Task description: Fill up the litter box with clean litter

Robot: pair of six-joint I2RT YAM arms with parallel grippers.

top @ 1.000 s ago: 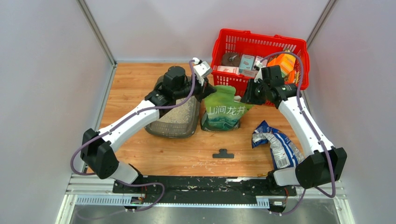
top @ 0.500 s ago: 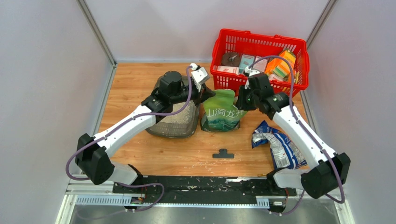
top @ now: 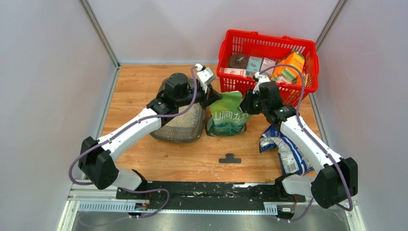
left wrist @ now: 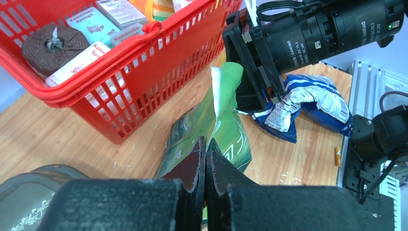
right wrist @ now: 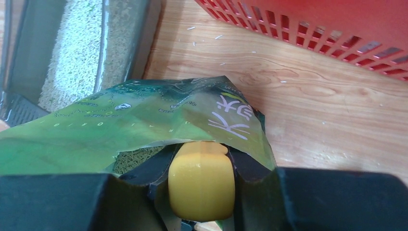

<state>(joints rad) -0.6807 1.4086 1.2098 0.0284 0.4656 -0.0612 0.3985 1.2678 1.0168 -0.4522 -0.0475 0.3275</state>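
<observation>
Basket crowds green bag beside litter box.

Wood-grain tabletop, pale grey walls on three sides, even light

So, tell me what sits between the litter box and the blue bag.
The green bag stands between the litter box and the blue bag; the top view shows it.
</observation>
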